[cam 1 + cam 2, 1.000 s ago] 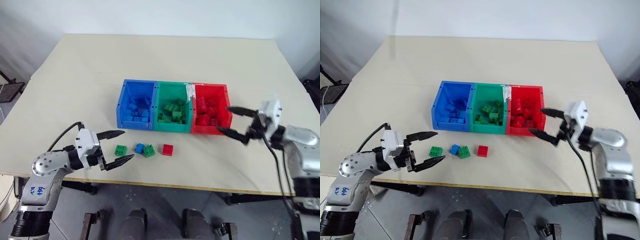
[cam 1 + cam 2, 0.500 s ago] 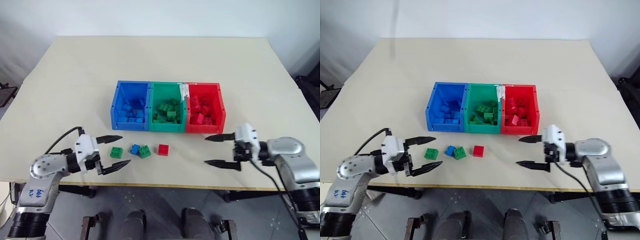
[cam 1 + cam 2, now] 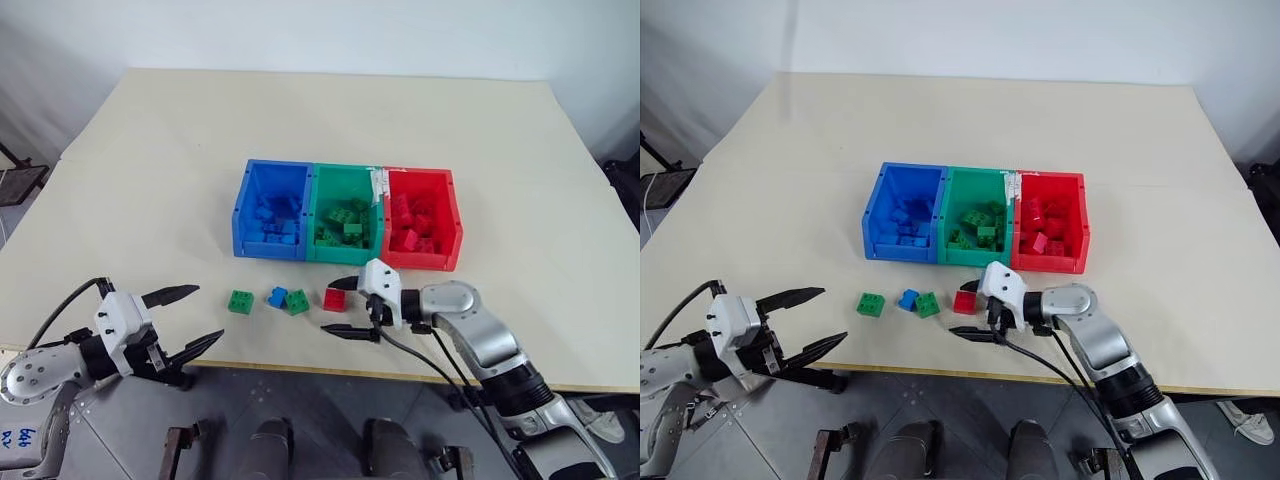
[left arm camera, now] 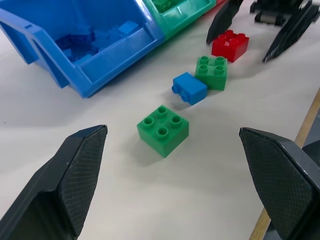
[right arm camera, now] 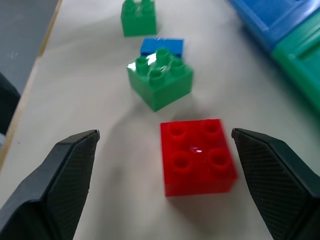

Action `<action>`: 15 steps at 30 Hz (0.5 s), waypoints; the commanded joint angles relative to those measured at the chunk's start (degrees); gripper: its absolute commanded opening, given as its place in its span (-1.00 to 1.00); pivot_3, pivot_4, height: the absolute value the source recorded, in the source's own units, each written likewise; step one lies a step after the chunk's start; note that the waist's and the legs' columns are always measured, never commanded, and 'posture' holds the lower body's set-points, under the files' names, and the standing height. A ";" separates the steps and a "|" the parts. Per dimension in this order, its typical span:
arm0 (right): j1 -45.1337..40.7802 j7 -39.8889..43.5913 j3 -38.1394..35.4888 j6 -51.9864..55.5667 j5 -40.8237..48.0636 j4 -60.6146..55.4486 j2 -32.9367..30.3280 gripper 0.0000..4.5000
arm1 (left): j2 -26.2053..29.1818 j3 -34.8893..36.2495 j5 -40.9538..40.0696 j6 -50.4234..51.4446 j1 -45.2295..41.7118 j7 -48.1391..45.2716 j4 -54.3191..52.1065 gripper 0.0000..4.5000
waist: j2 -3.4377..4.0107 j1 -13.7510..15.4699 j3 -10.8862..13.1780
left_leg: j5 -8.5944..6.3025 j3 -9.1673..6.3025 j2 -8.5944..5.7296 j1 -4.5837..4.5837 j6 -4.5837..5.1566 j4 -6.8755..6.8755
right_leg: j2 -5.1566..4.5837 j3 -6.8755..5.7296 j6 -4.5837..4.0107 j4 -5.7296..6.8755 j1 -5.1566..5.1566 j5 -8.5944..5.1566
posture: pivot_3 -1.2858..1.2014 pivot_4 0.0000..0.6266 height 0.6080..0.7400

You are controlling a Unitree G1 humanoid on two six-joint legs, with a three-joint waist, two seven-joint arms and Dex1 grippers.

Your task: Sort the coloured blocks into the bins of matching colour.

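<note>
Now I count four loose blocks: one red block [image 5: 198, 155] between my right gripper's [image 3: 340, 306] wide fingers, two green blocks [image 4: 163, 129] and one blue block [image 4: 189, 88] beyond; left gripper [image 3: 188, 318] wide, empty.

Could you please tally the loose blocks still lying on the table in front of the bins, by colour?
Green blocks: 2
Blue block: 1
Red block: 1
Total: 4

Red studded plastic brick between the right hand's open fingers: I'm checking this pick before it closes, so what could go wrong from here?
1. The square red studded plastic brick sits off-centre, nearer one finger of the right hand, so closing may push or twist it.
2. The green studded plastic brick lies close behind it and could get nudged.
3. The table's front edge is near, so a slipped brick could fall off.
</note>
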 commanded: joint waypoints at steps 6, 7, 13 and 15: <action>-0.79 0.70 -2.07 -2.82 1.64 -0.91 0.73 -0.22 | -0.13 0.79 -1.47 0.71 1.16 1.20 -2.91 1.00 | 0.00 -0.03 0.00 | 0.00 0.01 0.01 0.01 0.00 -0.02 | 0.02 0.00 -0.01 0.00 0.00 -0.01 | 0.03 -0.52 1.00; -0.82 0.57 -2.68 -3.30 1.83 -0.76 0.67 -0.34 | -0.19 0.55 -1.42 0.75 0.97 1.25 -2.84 1.00 | 0.00 -0.04 0.00 | 0.00 0.01 0.01 0.01 0.00 -0.02 | 0.02 0.00 -0.01 0.00 0.00 -0.01 | 0.03 -0.52 1.00; -2.11 1.55 -14.85 -2.05 12.79 -2.34 -0.69 -0.35 | -0.96 -0.73 -1.70 1.05 -2.15 1.79 -1.74 1.00 | 0.00 0.14 0.00 | -0.01 0.02 0.01 0.01 0.00 -0.01 | 0.02 0.00 -0.01 0.00 0.01 -0.01 | 0.03 -0.52 1.00; -3.04 1.03 -18.40 0.16 16.33 -2.86 -1.13 -0.35 | -1.32 -1.02 -2.22 1.66 -3.58 2.26 -1.92 1.00 | 0.00 0.14 0.00 | -0.01 0.01 0.01 0.01 0.00 0.00 | 0.02 0.00 -0.01 -0.01 0.03 -0.01 | 0.03 -0.52 1.00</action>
